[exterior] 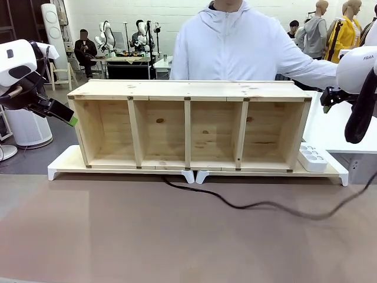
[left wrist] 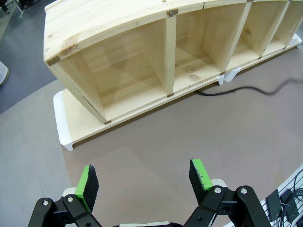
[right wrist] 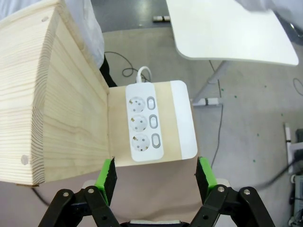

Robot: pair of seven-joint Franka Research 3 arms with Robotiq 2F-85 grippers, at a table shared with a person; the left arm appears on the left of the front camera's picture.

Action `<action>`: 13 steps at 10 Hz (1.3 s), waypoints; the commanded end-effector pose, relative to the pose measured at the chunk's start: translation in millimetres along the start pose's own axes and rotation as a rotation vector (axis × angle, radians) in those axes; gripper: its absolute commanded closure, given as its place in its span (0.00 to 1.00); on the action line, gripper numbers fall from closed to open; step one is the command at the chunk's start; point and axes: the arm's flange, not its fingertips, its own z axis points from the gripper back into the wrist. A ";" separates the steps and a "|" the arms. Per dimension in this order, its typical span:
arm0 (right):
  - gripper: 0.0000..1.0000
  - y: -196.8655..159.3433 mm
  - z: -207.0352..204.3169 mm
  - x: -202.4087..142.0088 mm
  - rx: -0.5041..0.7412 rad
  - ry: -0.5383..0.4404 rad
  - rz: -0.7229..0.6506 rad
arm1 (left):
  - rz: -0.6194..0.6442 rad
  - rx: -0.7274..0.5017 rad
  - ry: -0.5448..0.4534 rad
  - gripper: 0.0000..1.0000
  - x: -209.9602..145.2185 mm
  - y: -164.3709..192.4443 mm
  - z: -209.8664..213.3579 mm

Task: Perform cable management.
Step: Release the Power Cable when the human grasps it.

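The cable (exterior: 265,205) is a thin black cord lying loose on the brown table. It runs from the gap under the middle of the wooden shelf (exterior: 188,88) out to the right edge, and neither end shows. The left wrist view catches the cable (left wrist: 227,91) in front of the shelf. My left gripper (left wrist: 143,178) hovers open and empty above the table, off the shelf's left end. My right gripper (right wrist: 156,176) hangs open and empty above the white power strip (right wrist: 144,122) at the shelf's right end.
The shelf has several compartments and stands on a white-edged board (exterior: 65,165). The power strip (exterior: 312,158) lies on the board's right end. A person in a white jacket (exterior: 235,47) stands behind the shelf. A white side table (right wrist: 232,33) lies to the right.
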 end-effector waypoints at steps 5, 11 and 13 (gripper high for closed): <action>0.14 0.9 -0.3 -0.2 0.001 0.001 -0.001 | 0.014 0.000 -0.012 0.00 1.7 0.2 -1.8; 0.14 0.9 -0.3 -0.2 0.001 0.001 -0.001 | 0.014 0.000 -0.012 0.00 1.7 0.2 -1.8; 0.14 0.9 -0.3 -0.2 0.001 0.001 -0.001 | 0.014 0.000 -0.012 0.00 1.7 0.2 -1.8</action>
